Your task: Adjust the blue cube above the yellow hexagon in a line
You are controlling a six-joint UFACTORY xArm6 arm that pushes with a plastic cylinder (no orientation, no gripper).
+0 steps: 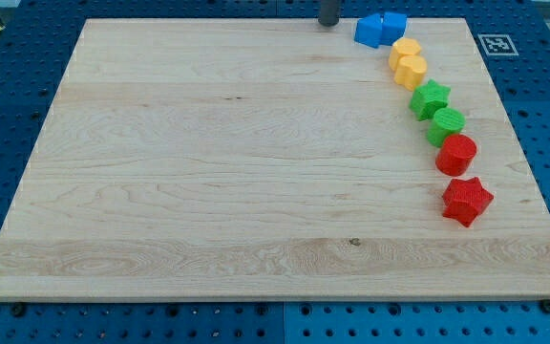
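Observation:
Two blue blocks sit together at the view's top right: one blue block [370,30] on the left and a blue cube [393,25] touching it on the right. Just below them lie two yellow blocks, an upper yellow hexagon [405,49] and a lower yellow block [412,70]. The blue cube sits directly above the upper yellow hexagon, nearly touching it. My tip [328,21] shows as a dark rod end at the top edge, left of the blue blocks with a small gap.
A curved line of blocks runs down the view's right side: green star [430,98], green round block [447,124], red round block [456,154], red star [467,200]. The wooden board [208,172] lies on a blue pegboard. A marker tag [496,44] sits at the board's top right corner.

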